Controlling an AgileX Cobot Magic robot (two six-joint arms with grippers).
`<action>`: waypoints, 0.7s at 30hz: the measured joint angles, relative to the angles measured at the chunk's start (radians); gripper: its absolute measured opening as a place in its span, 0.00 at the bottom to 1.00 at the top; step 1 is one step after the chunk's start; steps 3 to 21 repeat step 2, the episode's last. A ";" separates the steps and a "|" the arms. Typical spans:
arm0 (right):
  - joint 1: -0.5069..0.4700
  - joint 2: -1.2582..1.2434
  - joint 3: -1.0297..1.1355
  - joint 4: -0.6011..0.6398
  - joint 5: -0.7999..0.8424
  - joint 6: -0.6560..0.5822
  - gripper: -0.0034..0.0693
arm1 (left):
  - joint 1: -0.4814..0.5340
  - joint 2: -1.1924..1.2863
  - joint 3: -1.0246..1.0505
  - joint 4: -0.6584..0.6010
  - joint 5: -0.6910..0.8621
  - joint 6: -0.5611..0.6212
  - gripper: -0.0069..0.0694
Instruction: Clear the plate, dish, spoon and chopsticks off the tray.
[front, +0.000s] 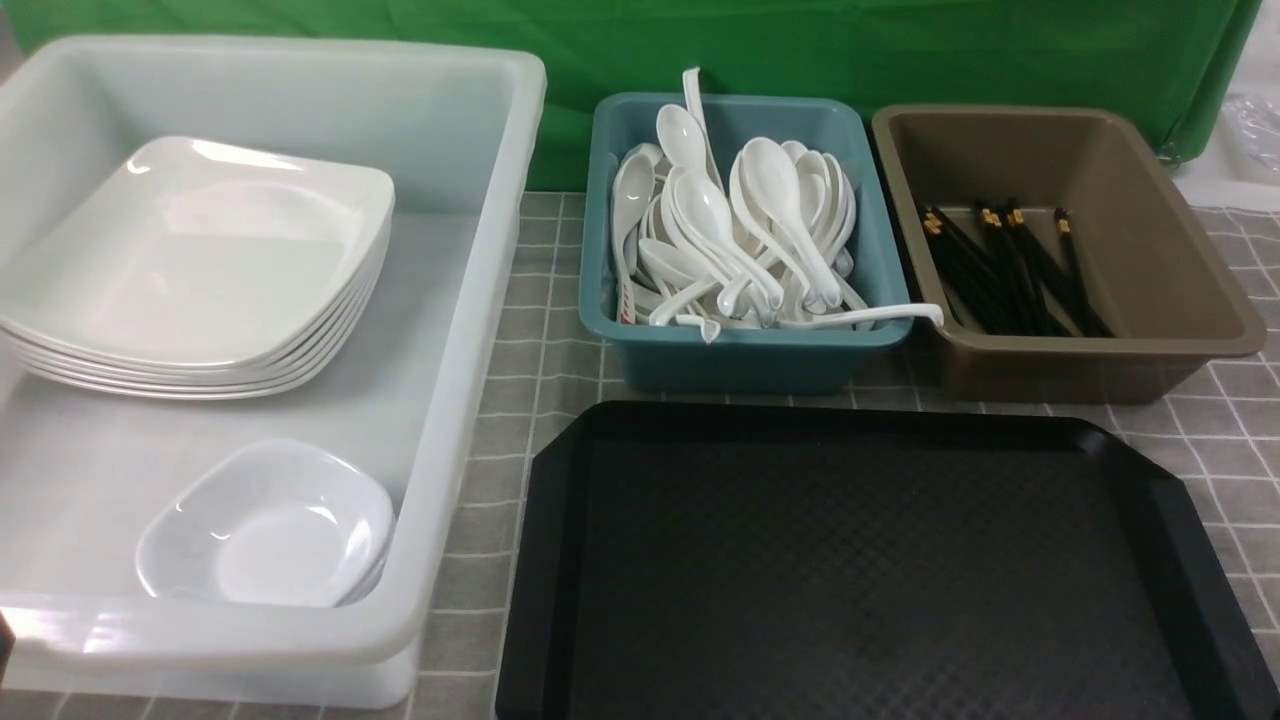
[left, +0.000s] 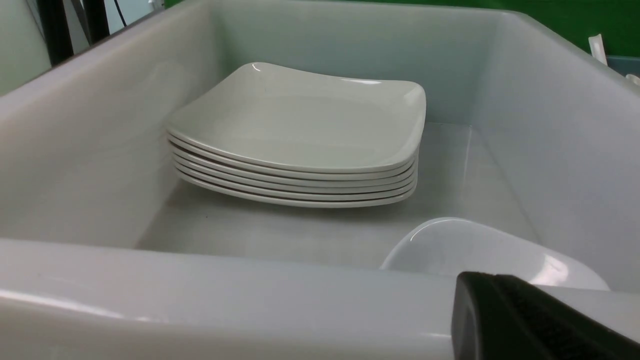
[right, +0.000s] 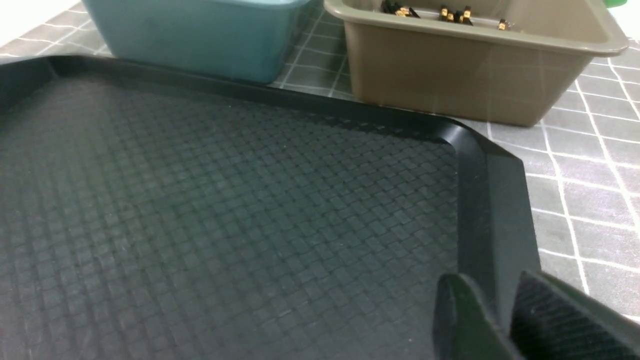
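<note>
The black tray (front: 1170, 560) carries nothing. The plate (front: 200, 250) tops the stack in the white tub (front: 480, 330), the dish (front: 270, 525) near it. Spoons (front: 740, 230) fill the teal tub (front: 740, 350); chopsticks (front: 1010, 270) lie in the brown tub (front: 1180, 290). The left gripper (left: 520, 320) is pressed together; the right gripper (right: 505, 320) stands slightly spread, holding nothing.

bright even light, glare on plates (front: 200, 250), pics sharp

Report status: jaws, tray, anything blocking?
Left gripper shut, empty; right gripper slightly parted, empty. Black rectangular diamond-textured plastic tray bare. Nothing in the way.
</note>
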 joint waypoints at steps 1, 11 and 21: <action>0.000 0.000 0.000 0.000 0.000 0.002 0.32 | 0.000 0.000 0.000 0.000 0.000 0.000 0.11; 0.000 0.000 0.000 0.000 0.000 0.003 0.32 | 0.000 0.000 0.000 0.000 0.000 0.000 0.11; 0.000 0.000 0.000 0.000 0.000 0.003 0.32 | 0.000 0.000 0.000 0.000 0.000 0.000 0.11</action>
